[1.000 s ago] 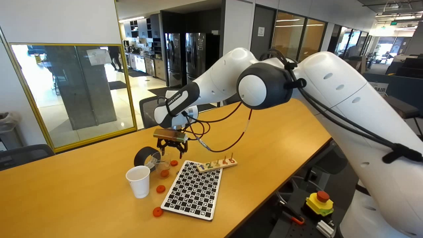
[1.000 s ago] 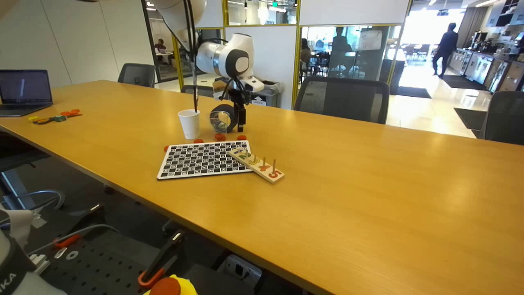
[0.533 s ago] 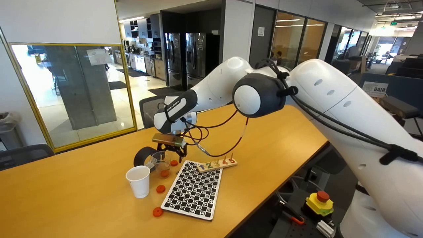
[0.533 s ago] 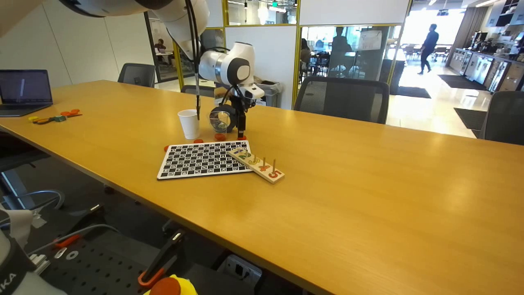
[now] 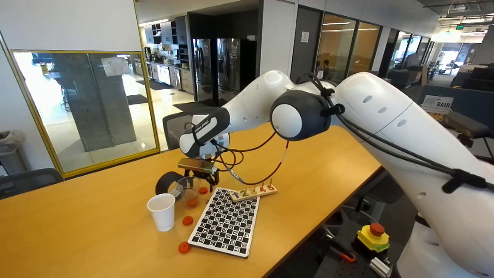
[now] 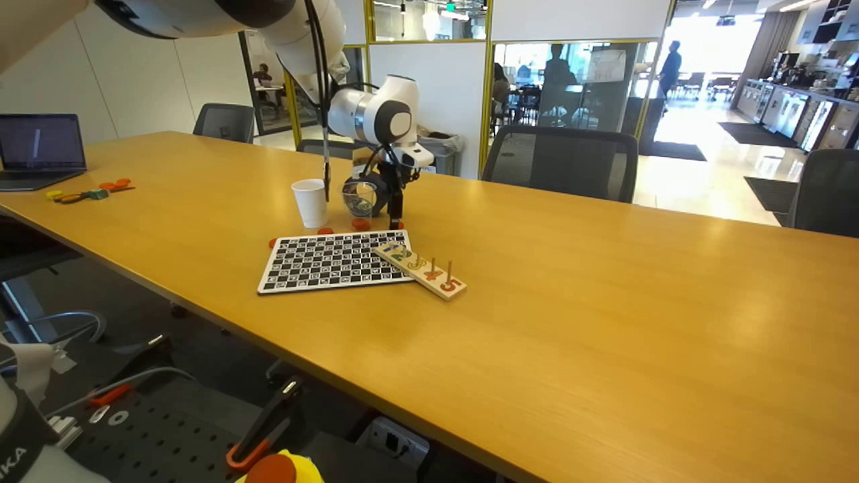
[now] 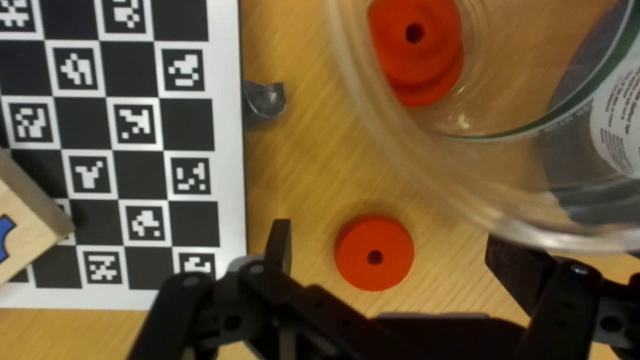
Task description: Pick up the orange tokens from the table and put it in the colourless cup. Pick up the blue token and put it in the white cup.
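Orange tokens (image 5: 188, 221) lay in a loose row on our worktop (image 5: 96, 243), along the long side of a checkered board (image 5: 225, 222); at one end of that row we had the fingers (image 7: 280, 247) spread wide, a token (image 7: 374, 272) lying flat in the gap between them; we saw bare wood on either side of it, apart from both fingers; whether their ends met the worktop we could not tell; just beside them stood the clear cup (image 5: 190, 192), upright, its rim passing over one finger in the wrist view; at its bottom we saw two overlapping orange rounds (image 7: 425, 55), though we could not tell two tokens from one seen double; a black roll (image 5: 164, 183) stood on edge just behind this cup in both exterior views; near it, also upright, we had the white cup (image 5: 162, 212); one token lay between the white cup and the board, and another just beside a corner of the board. Across a different corner we saw a wooden strip (image 5: 257, 194) with numbers and pegs, partly on the board and partly past its edge; farther along the worktop, in an exterior view, we made out a laptop (image 6: 41, 149) and some small orange pieces (image 6: 122, 182) near it.
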Controlling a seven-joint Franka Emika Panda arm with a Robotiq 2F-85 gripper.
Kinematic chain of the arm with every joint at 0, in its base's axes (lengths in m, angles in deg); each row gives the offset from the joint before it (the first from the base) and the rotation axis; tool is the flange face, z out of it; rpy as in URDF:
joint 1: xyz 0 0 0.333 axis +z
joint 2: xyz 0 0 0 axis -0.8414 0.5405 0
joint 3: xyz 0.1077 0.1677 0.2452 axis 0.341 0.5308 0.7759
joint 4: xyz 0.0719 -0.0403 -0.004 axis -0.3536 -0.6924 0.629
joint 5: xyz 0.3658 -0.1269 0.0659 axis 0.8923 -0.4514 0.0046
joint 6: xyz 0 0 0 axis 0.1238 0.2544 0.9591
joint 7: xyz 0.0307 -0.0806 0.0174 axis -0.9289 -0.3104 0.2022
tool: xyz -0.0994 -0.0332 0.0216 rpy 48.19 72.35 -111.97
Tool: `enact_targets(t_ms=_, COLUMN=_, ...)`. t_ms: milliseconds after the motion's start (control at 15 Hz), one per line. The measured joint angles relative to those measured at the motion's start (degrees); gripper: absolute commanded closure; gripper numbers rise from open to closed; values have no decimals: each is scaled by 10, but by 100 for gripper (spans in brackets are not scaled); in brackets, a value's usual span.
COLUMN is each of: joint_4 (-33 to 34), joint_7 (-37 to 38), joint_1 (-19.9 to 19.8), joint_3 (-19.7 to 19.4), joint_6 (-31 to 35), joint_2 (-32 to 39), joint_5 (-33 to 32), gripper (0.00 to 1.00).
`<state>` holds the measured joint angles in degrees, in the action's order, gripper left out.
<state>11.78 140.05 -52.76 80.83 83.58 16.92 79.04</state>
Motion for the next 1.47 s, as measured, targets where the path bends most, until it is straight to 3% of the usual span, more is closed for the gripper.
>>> enact_targets(t_ms=200, joint_4=6, joint_7=3, joint_1=-2, joint_3=-1, joint_6=-4, joint_2=4, joint_5=0, gripper=0)
enact_targets(t_ms=267, joint_4=8, joint_7=4, joint_1=-2, joint_3=-1, joint_6=-5, joint_2=6, joint_5=0, gripper=24)
enact_targets(t_ms=400, joint_4=11, joint_7=6, joint_1=-2, joint_3=-3, joint_6=-5, joint_2=9, joint_5=-1, gripper=34)
enact_targets(t_ms=800, joint_4=20, joint_7=4, joint_1=-2, joint_3=-4, joint_6=-34, joint_2=11, joint_5=-25, gripper=82)
enact_targets(t_ms=1267, joint_4=22, joint_7=-3, joint_1=-3, joint_3=-13, joint_6=-40, joint_2=4, joint_5=-49, gripper=83)
enact_targets(t_ms=1467, joint_4=7, joint_7=-6, joint_1=-2, joint_3=-27, joint_6=-35, joint_2=-35, joint_5=-69, gripper=83)
